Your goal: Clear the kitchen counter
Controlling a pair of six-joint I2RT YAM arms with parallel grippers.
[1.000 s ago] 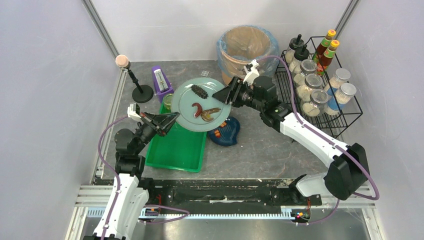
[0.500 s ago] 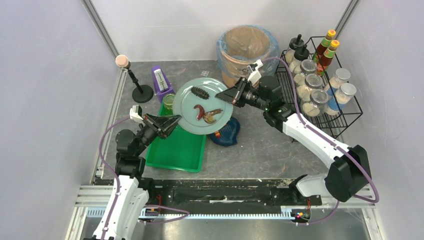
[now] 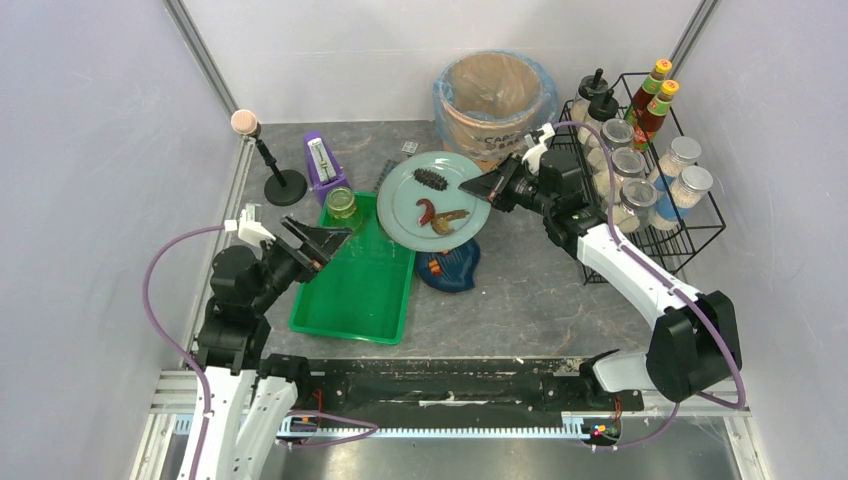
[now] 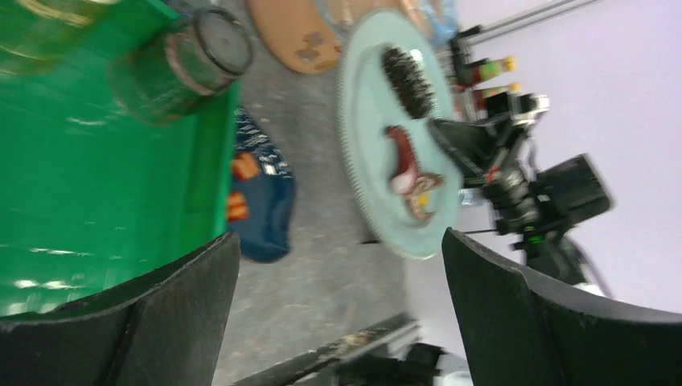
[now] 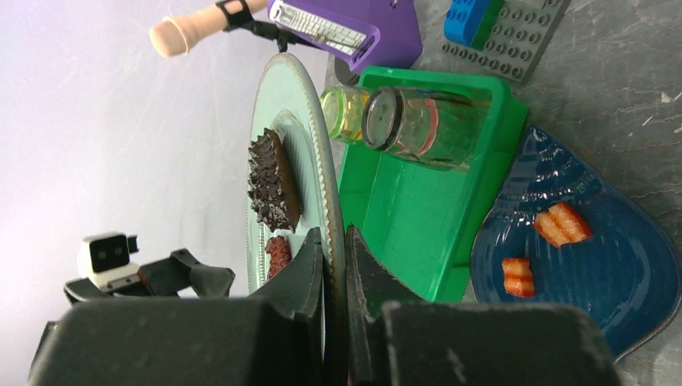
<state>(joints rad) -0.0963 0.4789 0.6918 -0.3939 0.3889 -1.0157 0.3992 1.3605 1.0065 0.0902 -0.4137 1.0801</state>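
Right gripper (image 3: 489, 187): fingers pinching the rim of a round pale-green plate (image 3: 400, 198), held above the dark grey mottled stone-look kitchen counter (image 3: 520, 290) near its far edge. Left gripper (image 3: 320, 243): fingers spread, empty, above a green plastic rectangular tray (image 3: 350, 300) toward the left edge.

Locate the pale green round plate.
Top view, centre: the pale green plate is held by its rim in the right gripper, between the green plastic tray and the brown bin.
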